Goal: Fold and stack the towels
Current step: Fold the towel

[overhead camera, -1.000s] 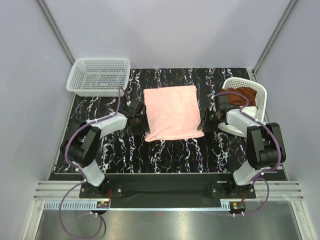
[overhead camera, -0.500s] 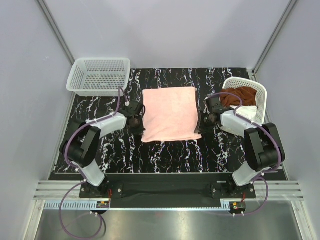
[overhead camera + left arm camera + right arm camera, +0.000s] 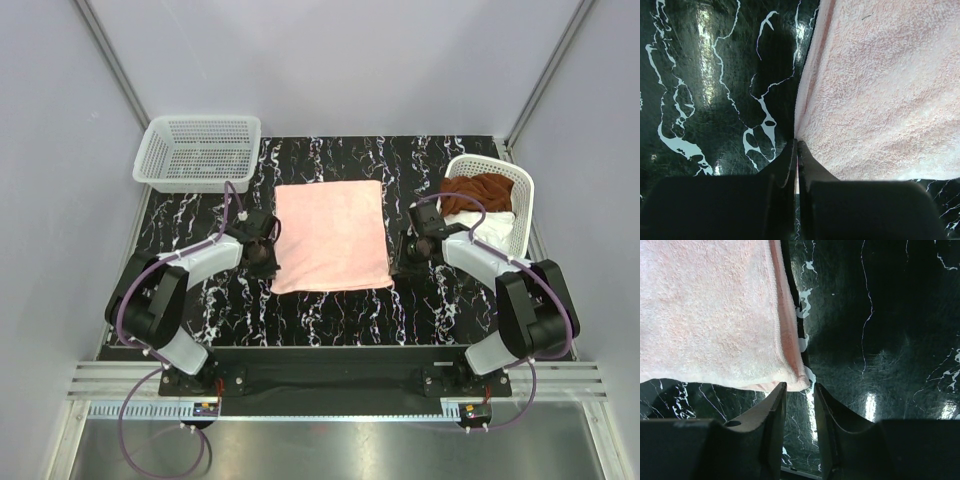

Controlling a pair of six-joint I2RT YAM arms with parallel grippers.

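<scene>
Two pincers of mine sit at the pink towel's [image 3: 330, 235] near corners as it lies flat on the table [image 3: 330, 312]: left pincer [image 3: 796, 142] shut at its edge, cloth caught or not I cannot tell, right pincer [image 3: 799, 386] part open astride its corner. Lifting with one side unheld would drag the fold askew. I count one pink towel, one rust-brown towel [image 3: 480, 190] right of it, two baskets [image 3: 150, 168].

The top camera sits high above and behind the arm bases, looking steeply down at the whole bench [image 3: 340, 160] from far off. Each wrist camera rides just behind its own fingers, very close to the surface. One looks past the left end effector [image 3: 797, 146] along the left edge of the pink towel [image 3: 880, 90]. The other looks past the right end effector [image 3: 799, 386] at the towel's near right corner. All three views share that towel (and the marbled surface around it).
</scene>
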